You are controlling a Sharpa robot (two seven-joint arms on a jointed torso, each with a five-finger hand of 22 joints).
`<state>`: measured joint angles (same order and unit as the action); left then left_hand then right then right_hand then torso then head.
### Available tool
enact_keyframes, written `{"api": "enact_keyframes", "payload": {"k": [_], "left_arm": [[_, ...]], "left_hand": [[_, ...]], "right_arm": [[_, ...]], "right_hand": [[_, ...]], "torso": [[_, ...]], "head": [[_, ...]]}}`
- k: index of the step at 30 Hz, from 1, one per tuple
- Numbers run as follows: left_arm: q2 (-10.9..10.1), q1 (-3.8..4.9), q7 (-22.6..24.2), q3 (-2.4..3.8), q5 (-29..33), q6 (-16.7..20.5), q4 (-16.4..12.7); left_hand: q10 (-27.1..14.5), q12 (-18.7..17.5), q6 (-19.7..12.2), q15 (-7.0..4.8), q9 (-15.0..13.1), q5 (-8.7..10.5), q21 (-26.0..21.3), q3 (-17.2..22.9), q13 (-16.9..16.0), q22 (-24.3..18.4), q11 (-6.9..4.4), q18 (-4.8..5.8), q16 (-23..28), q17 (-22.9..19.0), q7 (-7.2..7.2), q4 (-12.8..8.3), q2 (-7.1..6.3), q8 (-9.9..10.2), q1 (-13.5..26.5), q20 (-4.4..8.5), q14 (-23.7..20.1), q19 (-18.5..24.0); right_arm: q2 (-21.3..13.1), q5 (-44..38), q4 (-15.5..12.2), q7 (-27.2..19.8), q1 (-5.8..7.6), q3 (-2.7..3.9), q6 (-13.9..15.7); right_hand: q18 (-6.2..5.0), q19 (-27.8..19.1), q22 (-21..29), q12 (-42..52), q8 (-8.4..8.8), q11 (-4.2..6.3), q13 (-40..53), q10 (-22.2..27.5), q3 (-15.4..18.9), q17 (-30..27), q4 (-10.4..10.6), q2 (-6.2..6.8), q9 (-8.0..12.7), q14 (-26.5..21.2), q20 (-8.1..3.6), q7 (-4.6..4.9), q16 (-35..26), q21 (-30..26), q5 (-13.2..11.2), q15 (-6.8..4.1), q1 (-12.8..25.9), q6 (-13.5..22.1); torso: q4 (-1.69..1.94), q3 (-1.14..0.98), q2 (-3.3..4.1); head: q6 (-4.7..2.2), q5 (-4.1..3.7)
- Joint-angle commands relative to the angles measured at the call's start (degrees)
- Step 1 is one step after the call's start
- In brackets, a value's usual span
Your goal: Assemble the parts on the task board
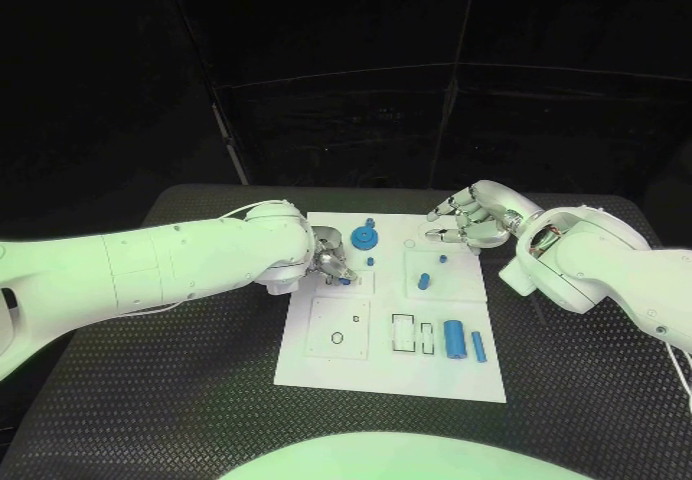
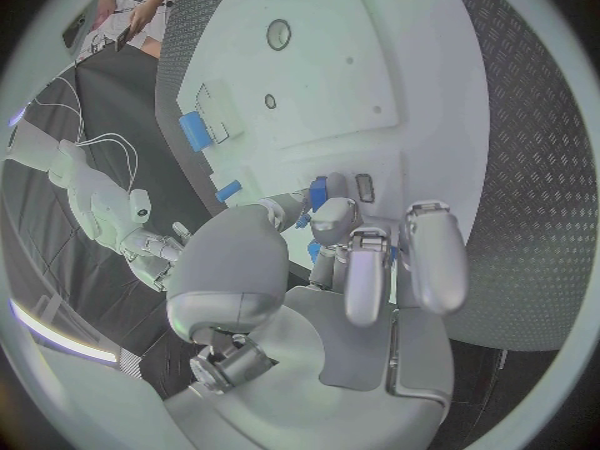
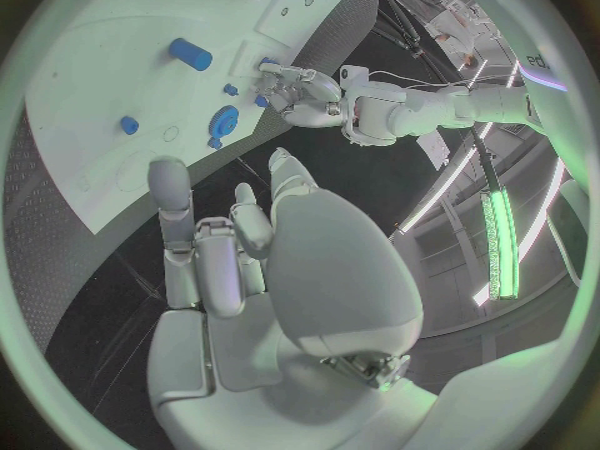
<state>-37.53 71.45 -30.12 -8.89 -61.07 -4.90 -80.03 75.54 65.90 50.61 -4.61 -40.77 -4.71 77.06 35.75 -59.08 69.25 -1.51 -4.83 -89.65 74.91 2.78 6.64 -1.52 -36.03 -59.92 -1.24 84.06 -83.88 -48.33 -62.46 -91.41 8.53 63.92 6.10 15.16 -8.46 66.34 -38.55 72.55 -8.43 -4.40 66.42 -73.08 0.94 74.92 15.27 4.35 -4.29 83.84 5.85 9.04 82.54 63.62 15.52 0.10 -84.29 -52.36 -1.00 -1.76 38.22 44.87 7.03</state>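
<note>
**Left hand down on the board, right hand hovering off its far corner**

Nearest my head camera is the task board (image 1: 325, 360), the white plate flat on the black table (image 1: 173, 400). I start with it as the biggest item.

Left hand (image 1: 329, 262): down at the board's left-middle, fingers curled in toward the surface. In the left wrist view a small blue part (image 2: 318, 192) sits right at the fingertips (image 2: 333, 215); I cannot tell whether it is pinched or only touched.

Right hand (image 1: 469, 218): held above the board's far right corner, fingers bent and apart, nothing in them in the right wrist view (image 3: 231, 260).

Parts, largest first, placed from the hands:
- Blue gear-like disc (image 1: 366, 237), just beyond the left hand, between the two hands.
- Long blue cylinder (image 1: 454, 340), lying on the near right part of the board, well away from both hands.
- Thin blue bar (image 1: 477, 346), just beside that cylinder on its outer side.
- Short blue cylinder (image 1: 424, 281), on the near side of the right hand, between it and the long cylinder.
- Small blue peg (image 1: 371, 261), close beside the left hand's fingertips.

Two outlined rectangular slots (image 1: 414, 333) lie beside the long cylinder.
</note>
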Motion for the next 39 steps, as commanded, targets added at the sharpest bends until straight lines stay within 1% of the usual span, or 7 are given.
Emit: {"api": "enact_keyframes", "payload": {"k": [1, 5, 15, 21, 26, 31, 39], "left_arm": [[0.45, -0.45, -0.36, -0.31, -0.66, -3.95, 0.23], [0.85, -0.44, -0.38, -0.31, -0.75, -4.34, 0.73], [1.61, -0.43, -0.39, -0.31, -0.80, -4.79, 1.69], [1.69, -0.43, -0.34, -0.31, -0.80, -4.54, 1.99], [1.77, -0.43, -0.33, -0.30, -0.80, -4.49, 2.22], [1.91, -0.43, -0.32, -0.30, -0.80, -4.50, 2.46], [1.91, -0.42, -0.33, -0.30, -0.80, -4.88, 2.78]], "left_hand": [[0.22, -0.01, 0.34, -0.52, -0.11, -0.04, -0.19, 6.39, -0.13, -0.08, -0.17, 0.76, -0.35, 15.09, -0.27, -6.78, 0.40, -0.33, 0.26, 0.12, 5.94, -0.09], [0.22, 0.00, 0.47, -0.54, -0.23, -0.04, -0.23, 6.27, -0.12, -0.11, -0.20, 0.75, -0.35, 15.09, -0.32, -6.64, 0.58, -0.49, 0.54, 0.13, 5.94, -0.06], [0.39, 0.26, 0.98, -0.64, -0.74, 0.19, -0.09, 5.36, -0.28, 0.24, -0.36, 0.80, -0.35, 15.09, -0.56, -5.86, 0.94, -1.14, 2.03, 0.19, 5.94, -0.13], [0.78, 0.77, 1.93, -0.83, -1.29, 0.49, -0.06, 0.82, -0.52, 0.44, -0.63, 0.82, -0.35, 15.09, -0.94, -2.31, 0.35, -2.02, 6.94, 0.36, 5.94, -0.18], [0.77, 0.90, 2.25, -1.00, -1.50, 0.51, -0.12, -2.49, -0.49, 0.48, -0.81, 0.81, -0.35, 15.09, -1.15, -0.63, 0.34, -2.33, 9.02, 0.52, 5.94, -0.18], [0.75, 0.97, 2.38, -1.12, -1.70, 0.46, -0.13, -4.91, -0.42, 0.59, -0.93, 0.82, -0.35, 15.09, -1.30, 0.17, 0.46, -2.60, 9.79, 0.65, 5.94, -0.21], [0.81, 1.07, 2.59, -1.22, -1.90, 0.42, -0.12, -6.51, -0.41, 0.70, -1.05, 0.83, -0.35, 15.09, -1.45, 0.68, 0.76, -2.95, 10.07, 0.74, 5.94, -0.24]], "right_arm": [[0.04, -0.16, -0.09, -0.25, 0.11, 0.04, -0.45], [0.01, -0.16, -0.14, -0.25, 0.11, 0.04, -0.49], [0.03, -0.16, -0.16, -0.28, 0.11, 0.04, -0.49], [0.02, -0.16, -0.13, -0.28, 0.11, 0.04, -0.49], [0.06, -0.16, -0.10, -0.29, 0.11, 0.04, -0.49], [0.06, -0.16, -0.08, -0.29, 0.11, 0.04, -0.49], [0.03, -0.16, -0.05, -0.26, 0.11, 0.04, -0.67]], "right_hand": [[-0.60, -0.32, 0.01, -0.13, -0.36, 0.28, 0.01, 0.19, 0.25, 0.34, 0.02, -0.11, 0.02, 2.71, -0.04, 0.04, -0.31, -0.28, 0.29, -0.40, 0.66, -0.39], [-0.60, -0.32, 0.01, -0.13, -0.36, 0.28, 0.01, 0.19, 0.25, 0.34, 0.02, -0.11, 0.02, 2.71, -0.04, 0.04, -0.31, -0.28, 0.29, -0.40, 0.66, -0.39], [-0.61, -0.31, 0.05, -0.14, -0.39, 0.29, -0.02, 0.21, 0.26, 0.31, 0.03, -0.12, 0.02, 2.70, -0.04, 0.03, -0.33, -0.32, 0.30, -0.41, 0.67, -0.41], [-0.62, -0.31, 0.12, -0.16, -0.44, 0.31, -0.07, 0.24, 0.28, 0.26, 0.06, -0.14, 0.01, 2.70, -0.06, 0.01, -0.38, -0.38, 0.32, -0.42, 0.70, -0.44], [-0.62, -0.31, 0.12, -0.16, -0.44, 0.31, -0.07, 0.24, 0.28, 0.26, 0.06, -0.14, 0.01, 2.70, -0.06, 0.01, -0.38, -0.38, 0.32, -0.42, 0.70, -0.44], [-0.62, -0.30, 0.13, -0.18, -0.45, 0.31, -0.10, 0.27, 0.29, 0.25, 0.07, -0.14, 0.02, 2.70, -0.06, 0.01, -0.39, -0.40, 0.33, -0.43, 0.72, -0.44], [-0.62, -0.30, 0.14, -0.21, -0.46, 0.31, -0.14, 0.30, 0.30, 0.23, 0.08, -0.14, 0.02, 2.70, -0.06, 0.01, -0.40, -0.41, 0.33, -0.43, 0.74, -0.43]], "torso": [[-0.04, 0.00, -0.03], [-0.01, 0.01, -0.05], [0.03, 0.00, -0.03], [0.04, 0.00, -0.02], [0.00, 0.02, -0.04], [0.01, 0.03, 0.00], [0.06, 0.01, 0.01]], "head": [[0.06, -0.05], [-0.08, -0.11], [-0.06, -0.24], [-0.09, -0.29], [-0.13, -0.29], [-0.14, -0.31], [-0.02, -0.40]]}}
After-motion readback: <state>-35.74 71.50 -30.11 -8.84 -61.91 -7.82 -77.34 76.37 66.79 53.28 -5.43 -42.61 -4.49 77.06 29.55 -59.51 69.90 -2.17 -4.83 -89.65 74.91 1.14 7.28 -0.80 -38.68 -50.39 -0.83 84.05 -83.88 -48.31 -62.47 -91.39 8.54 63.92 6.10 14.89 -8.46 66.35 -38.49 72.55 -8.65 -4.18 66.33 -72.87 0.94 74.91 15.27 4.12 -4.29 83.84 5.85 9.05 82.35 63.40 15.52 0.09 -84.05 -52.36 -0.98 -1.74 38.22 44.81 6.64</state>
